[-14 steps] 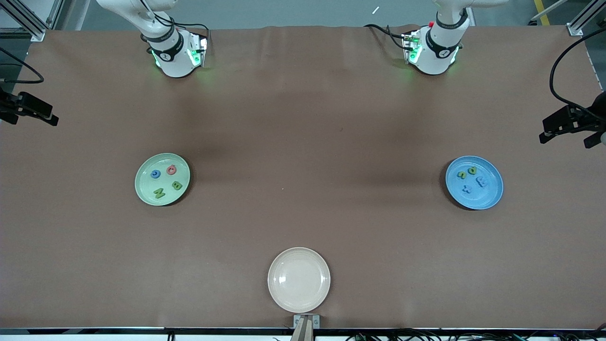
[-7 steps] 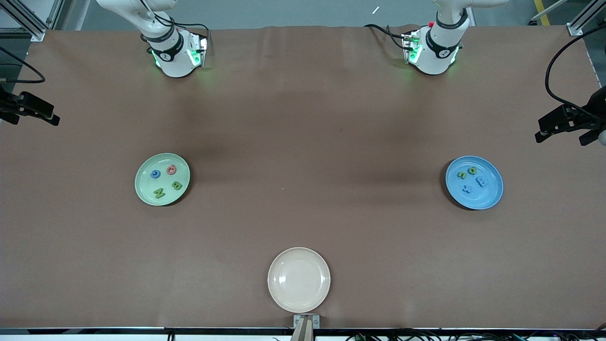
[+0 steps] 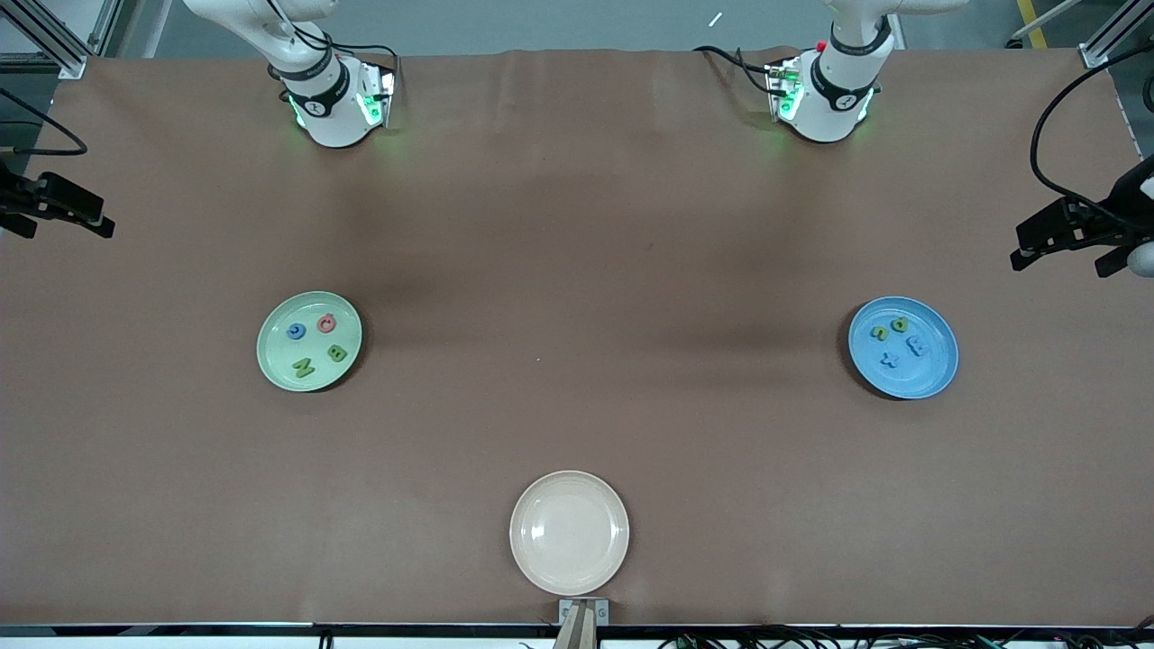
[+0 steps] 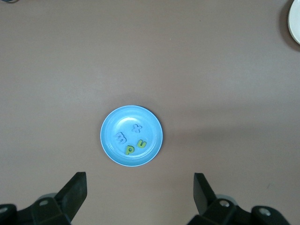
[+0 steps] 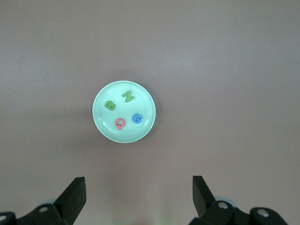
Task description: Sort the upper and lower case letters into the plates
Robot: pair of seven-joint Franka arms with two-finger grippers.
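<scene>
The mint green plate holds a green N, a green B, a pink letter and a blue one. The blue plate holds two blue letters and two green ones. High above the mint plate hangs my right gripper, open and empty. My left gripper hangs just as high above the blue plate, also open and empty.
A cream-beige plate with nothing in it sits near the table's front edge, midway between the two arms. Both robot bases stand along the table's back edge. Brown cloth covers the table.
The left gripper has drifted slightly toward the table's middle while staying high. The right gripper has barely moved. Plates and letters lie as before.
</scene>
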